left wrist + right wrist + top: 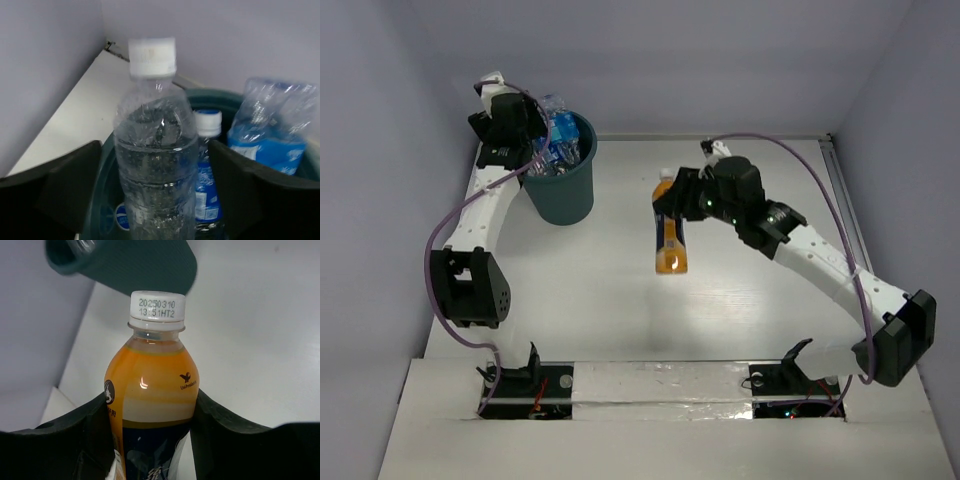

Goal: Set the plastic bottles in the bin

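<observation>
Apart around a clear bottle (155, 130), the left gripper (152, 170) risks it toppling off the crowded bin (563, 195); right gripper (150, 440) clamps orange bottle (152, 385).

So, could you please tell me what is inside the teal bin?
Two blue-labelled bottles and a clear bottle, which stands between the parted fingers of the left gripper. They and the gripper hide the floor of the bin, so anything deeper cannot be seen.
</observation>
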You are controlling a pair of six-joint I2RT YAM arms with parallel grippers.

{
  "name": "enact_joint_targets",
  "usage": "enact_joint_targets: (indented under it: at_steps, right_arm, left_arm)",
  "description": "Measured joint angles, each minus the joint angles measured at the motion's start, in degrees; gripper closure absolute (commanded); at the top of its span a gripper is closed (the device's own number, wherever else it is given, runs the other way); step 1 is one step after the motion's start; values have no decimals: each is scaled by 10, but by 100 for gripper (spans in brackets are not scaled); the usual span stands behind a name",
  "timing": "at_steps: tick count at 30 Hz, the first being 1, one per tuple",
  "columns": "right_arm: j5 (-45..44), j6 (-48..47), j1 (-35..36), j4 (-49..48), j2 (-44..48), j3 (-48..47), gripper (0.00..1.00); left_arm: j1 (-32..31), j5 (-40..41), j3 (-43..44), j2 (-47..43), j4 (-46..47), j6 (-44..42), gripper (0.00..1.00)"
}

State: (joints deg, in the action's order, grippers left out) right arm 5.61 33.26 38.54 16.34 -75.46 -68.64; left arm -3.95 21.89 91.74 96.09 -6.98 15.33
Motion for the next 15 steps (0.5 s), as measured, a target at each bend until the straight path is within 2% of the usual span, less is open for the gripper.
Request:
enact_joint_targets:
  at_steps: [1,2,8,11,15]
  right_arm:
    - [0,0,0,0,-14,-36,53]
    - [0,2,0,0,-32,-76,53]
    - [-4,18,0,-39,-159,-308,52]
    - [-9,40,0,-77,-241,-419,52]
    - [-22,78,0,-104,-367,-568,52]
  left_arm:
    - [0,0,-15,-2,9,-5,3]
    - [0,-1,-28,-6,14,-8,1]
    - [0,-41,-47,-70,13,10,1]
    - [0,-80,-51,-144,3,47,1]
    - [0,-130,-108,-273,4,113,1]
